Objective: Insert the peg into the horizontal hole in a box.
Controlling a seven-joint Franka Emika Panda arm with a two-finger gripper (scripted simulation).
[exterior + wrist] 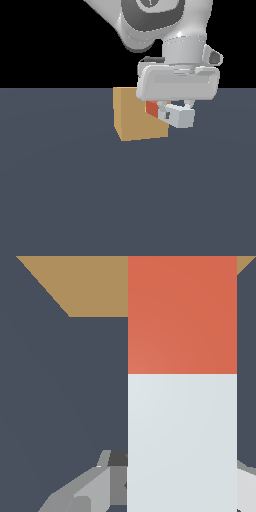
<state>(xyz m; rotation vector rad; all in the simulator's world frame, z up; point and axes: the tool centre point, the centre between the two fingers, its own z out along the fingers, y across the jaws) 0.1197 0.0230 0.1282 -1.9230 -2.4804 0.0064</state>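
While the hand (175, 111) grips the peg (172, 115) by its pale part, the red end reaches the box (135, 117).
The box sits on the dark counter (125, 200). The peg lies level above the counter, beside the box on the exterior view's right, red tip against or just at its side face. I cannot see the hole from here.

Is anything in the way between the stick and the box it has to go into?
Nothing visible is. The gripper holds the peg, and its red end points straight at the box. Only bare floor shows beside it. The hole itself isn't visible.
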